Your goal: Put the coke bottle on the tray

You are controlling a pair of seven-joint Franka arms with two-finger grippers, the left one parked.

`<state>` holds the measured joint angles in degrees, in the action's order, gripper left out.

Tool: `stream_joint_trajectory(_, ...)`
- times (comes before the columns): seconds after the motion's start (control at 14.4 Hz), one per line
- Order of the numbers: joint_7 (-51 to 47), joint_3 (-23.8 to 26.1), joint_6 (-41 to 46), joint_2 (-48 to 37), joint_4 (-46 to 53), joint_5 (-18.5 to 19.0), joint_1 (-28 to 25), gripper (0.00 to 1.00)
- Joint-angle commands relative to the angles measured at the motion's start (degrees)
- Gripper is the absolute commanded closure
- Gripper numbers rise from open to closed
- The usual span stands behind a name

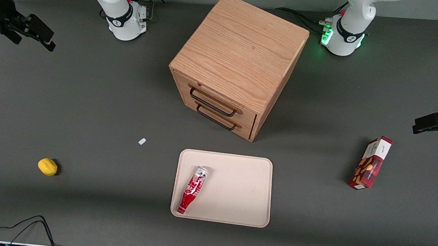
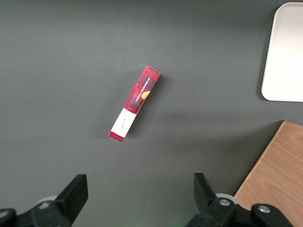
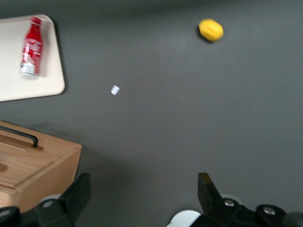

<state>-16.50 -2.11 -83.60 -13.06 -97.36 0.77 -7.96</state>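
One slim red coke bottle [image 1: 192, 190] is lying flat on the pale beige tray [image 1: 236, 193]. The front and right wrist views are showing the hand [image 1: 36, 35], empty and spread wide, hanging well apart toward the working arm's end of the table [image 1: 104, 100].

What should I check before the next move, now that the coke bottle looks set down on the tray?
1. Coke bottle lying wholly on the tray: ok.
2. Bottle inside the rim, near the tray's edge toward the working arm's end: ok.
3. Right arm's hand released, open and empty, raised away toward its own end of the table: ok.
4. Lemon and small white scrap off the tray: ok.
5. Wooden drawer cabinet, drawers shut: ok.
6. Bottle at rest, not rolling: cannot tell.
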Motion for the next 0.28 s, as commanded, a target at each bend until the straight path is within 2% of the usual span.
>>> stream_joint_trajectory(0.0,1.2,-0.4,-1.8,-3.1,-5.2,-0.9,-0.4,0.0)
stream_joint_trajectory(0.21,0.8,-0.4,1.6,1.0,1.0,-1.4,-0.6,0.0)
